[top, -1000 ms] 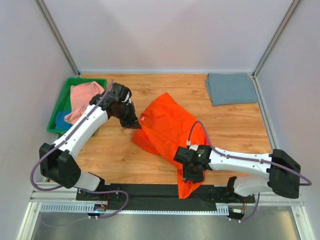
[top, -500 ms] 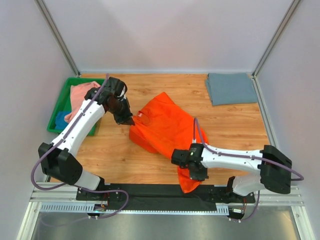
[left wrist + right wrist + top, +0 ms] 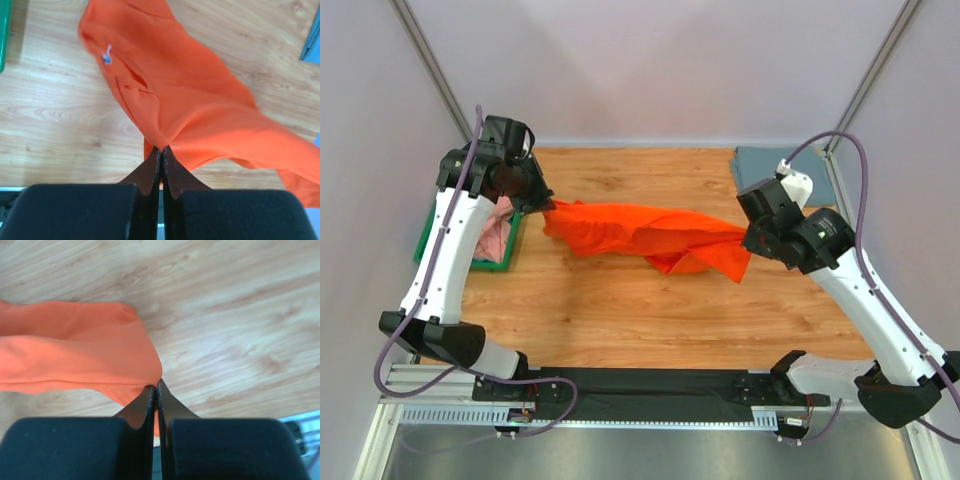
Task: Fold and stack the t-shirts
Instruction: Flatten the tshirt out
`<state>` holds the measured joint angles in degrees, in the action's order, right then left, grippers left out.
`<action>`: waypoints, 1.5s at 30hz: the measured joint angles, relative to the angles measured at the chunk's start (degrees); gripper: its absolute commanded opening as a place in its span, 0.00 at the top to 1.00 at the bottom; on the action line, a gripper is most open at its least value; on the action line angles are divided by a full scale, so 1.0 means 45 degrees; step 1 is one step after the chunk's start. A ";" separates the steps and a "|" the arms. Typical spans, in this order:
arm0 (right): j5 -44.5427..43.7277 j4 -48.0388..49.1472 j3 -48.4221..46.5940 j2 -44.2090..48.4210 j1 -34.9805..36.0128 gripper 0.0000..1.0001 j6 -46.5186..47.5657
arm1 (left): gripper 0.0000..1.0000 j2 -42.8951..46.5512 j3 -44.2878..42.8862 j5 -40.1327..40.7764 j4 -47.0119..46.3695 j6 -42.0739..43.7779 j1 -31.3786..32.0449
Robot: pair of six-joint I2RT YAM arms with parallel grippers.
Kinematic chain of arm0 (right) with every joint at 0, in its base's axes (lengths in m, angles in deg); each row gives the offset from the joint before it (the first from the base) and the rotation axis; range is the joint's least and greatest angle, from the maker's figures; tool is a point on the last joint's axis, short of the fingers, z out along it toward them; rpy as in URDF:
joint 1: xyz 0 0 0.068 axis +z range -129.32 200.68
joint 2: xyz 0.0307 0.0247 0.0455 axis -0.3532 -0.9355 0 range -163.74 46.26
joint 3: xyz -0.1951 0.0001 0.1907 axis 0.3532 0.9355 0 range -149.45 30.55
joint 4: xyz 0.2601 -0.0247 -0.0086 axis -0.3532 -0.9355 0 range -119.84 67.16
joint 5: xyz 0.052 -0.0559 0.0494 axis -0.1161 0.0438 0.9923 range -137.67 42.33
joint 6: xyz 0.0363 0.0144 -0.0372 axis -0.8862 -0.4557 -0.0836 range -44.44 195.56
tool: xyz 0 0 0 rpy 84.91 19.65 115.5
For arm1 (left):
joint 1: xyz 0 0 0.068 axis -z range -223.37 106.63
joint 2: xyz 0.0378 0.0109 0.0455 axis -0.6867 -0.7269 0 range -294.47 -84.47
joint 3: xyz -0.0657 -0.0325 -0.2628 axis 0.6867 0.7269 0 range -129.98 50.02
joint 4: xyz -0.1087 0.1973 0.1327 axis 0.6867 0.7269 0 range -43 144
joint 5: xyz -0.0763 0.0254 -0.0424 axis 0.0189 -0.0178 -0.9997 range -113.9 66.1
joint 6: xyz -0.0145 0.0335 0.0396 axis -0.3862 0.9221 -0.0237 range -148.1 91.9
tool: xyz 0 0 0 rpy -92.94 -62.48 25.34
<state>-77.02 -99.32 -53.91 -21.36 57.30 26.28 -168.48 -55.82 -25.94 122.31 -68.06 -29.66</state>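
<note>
Two sets of jaws hold one orange shirt (image 3: 650, 235) strung out btwn them across the far half of the table (image 3: 620, 310). The left jaws are pressed fully together on the shirt's left end, up near the far-left corner & just beside the green tray (image 3: 509, 252). In the left wrist view the cloth (image 3: 200, 110) is nipped right at the tips w/ no gap showing, & the fabric fans away from the pinch. A small white-&-blue neck label (image 3: 107, 54) shows on the far part, w/ the collar opening near it. The right jaws are likewise closed tight on the shirt's right end, toward the table's right side. In the right wrist view a hemmed edge of the cloth (image 3: 75, 350) runs into the tips, w/ bare wood (image 3: 240, 315) beyond. From above the shirt is a long bunched band, narrow at both gripped ends, fuller & drooping right of centre, w/ a shadow on the wood under it. Can't tell whether the lowest fold touches the table. A pink shirt (image 3: 496, 232) lies in the tray, mostly hidden by the left arm. A grey-blue shirt (image 3: 752, 162) lies folded flat at the far-right corner, partly covered by the right arm, well apart from the orange one.
</note>
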 measured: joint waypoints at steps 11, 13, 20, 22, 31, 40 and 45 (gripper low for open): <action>-0.1700 -0.0131 -0.0991 -0.3152 -0.1467 1.00 0.4731 | 1.00 -0.0311 0.0806 0.0267 0.0355 -0.0209 -0.0083; -0.1685 -0.0248 -0.1821 -0.3638 -0.2599 1.00 0.5649 | 1.00 -0.0631 0.0787 -0.0034 0.0238 -0.0403 -0.0087; -0.2317 0.0102 -0.6003 -0.5362 -0.3531 1.00 0.6873 | 1.00 -0.3235 -0.1413 -0.0413 0.0083 -0.0607 0.0000; -0.2735 0.0097 -0.5999 -0.5294 -0.3264 1.00 0.6936 | 1.00 -0.3211 -0.1452 -0.0335 0.0058 -0.0602 -0.0010; -0.1025 0.0005 0.0049 -0.3201 -0.1481 1.00 0.5707 | 1.00 -0.0544 0.4099 -0.0024 -0.0219 -0.0563 -0.0083; 0.0826 -0.0257 0.1681 -0.3147 -0.0510 0.96 0.5333 | 1.00 -0.1001 0.5600 0.0219 -0.0466 -0.0505 -0.0131; 0.1112 0.0457 0.1846 -0.4750 -0.0549 0.98 0.5935 | 1.00 -0.4007 0.4119 0.0471 -0.0884 -0.0185 -0.0141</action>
<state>-72.01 -97.27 -45.61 -42.73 54.83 52.99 -186.51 -37.29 -23.82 118.33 -68.89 -30.29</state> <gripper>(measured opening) 0.031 0.007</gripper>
